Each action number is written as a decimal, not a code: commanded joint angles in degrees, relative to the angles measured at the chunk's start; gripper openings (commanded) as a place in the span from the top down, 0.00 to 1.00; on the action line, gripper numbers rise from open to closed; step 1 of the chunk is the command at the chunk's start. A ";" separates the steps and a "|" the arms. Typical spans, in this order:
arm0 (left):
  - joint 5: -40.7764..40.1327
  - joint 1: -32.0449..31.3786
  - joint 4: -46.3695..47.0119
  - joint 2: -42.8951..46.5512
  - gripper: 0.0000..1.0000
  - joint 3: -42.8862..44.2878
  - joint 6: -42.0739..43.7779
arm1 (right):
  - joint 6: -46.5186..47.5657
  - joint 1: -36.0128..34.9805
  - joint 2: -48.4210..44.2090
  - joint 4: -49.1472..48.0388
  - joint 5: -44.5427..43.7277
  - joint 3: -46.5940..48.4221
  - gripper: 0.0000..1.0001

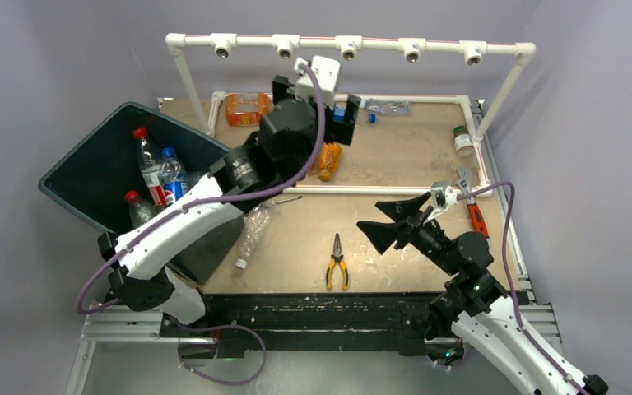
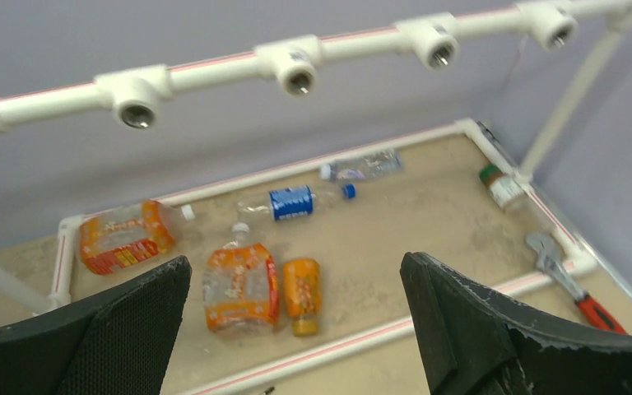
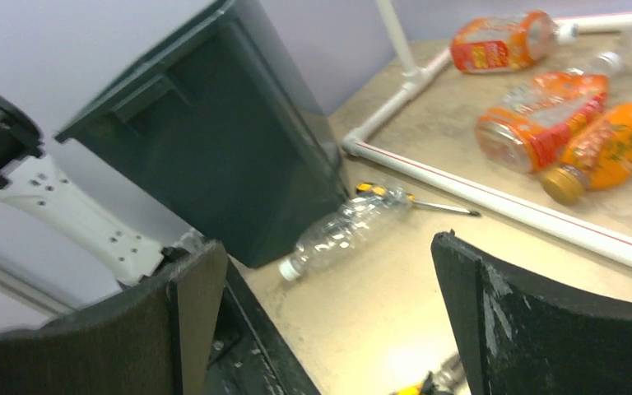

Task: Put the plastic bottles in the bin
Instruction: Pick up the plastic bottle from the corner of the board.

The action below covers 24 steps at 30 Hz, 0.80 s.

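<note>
The dark bin (image 1: 90, 169) stands tilted at the left and holds several plastic bottles (image 1: 150, 164). My left gripper (image 1: 317, 103) hangs open and empty over the back of the table, above a small orange bottle (image 2: 302, 294), a flattened orange-labelled bottle (image 2: 240, 286) and a blue-labelled bottle (image 2: 296, 202). More bottles lie at the back: an orange-labelled one (image 1: 247, 109), a clear one (image 1: 387, 106) and a green-capped one (image 1: 462, 140). My right gripper (image 1: 370, 216) is open and empty, pointing left toward a clear crushed bottle (image 3: 346, 230) lying against the bin (image 3: 214, 132).
A white pipe frame (image 1: 346, 45) spans the back, and a pipe rail (image 1: 362, 190) crosses the table. Yellow-handled pliers (image 1: 336, 263) lie at the front centre. A red-handled wrench (image 1: 471, 202) lies at the right. A screwdriver (image 3: 411, 200) lies beside the clear bottle.
</note>
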State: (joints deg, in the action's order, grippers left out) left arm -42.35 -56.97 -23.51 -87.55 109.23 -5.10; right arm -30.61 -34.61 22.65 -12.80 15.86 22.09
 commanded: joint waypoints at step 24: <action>-1.64 -19.22 22.32 20.88 0.01 -57.33 -25.27 | -12.58 4.98 26.33 8.59 -52.66 4.81 0.01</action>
State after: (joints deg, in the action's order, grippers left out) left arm -43.29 -75.94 -10.04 -72.12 56.82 -23.77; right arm -42.04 -32.99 42.06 1.89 -27.62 22.72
